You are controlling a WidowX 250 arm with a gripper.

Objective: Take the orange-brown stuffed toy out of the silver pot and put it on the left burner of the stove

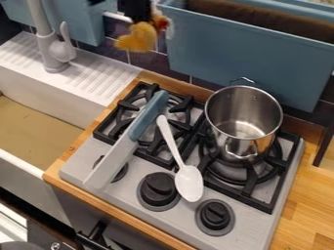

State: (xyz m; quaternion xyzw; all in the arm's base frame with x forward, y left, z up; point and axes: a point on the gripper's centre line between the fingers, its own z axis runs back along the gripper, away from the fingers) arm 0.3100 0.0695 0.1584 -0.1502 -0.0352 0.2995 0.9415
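Note:
At the top edge, left of centre, the black gripper point(139, 18) hangs in front of the tiled wall, blurred. It is shut on a yellow-orange toy point(139, 38) with a reddish part at its right, which hangs just below it. Below, a knife with a blue handle point(149, 114) and a pale blade lies slanted across the left burner and the stove front. Beside it a white spoon point(188, 181) lies bowl down-front, between the knobs. An open metal pot point(242, 114) stands upright on the right burner.
A blue bin point(244, 61) stands behind the stove point(186, 222). To the left are a white sink point(49, 105) and its grey faucet point(52, 49). A wooden counter point(313, 195) runs along the right.

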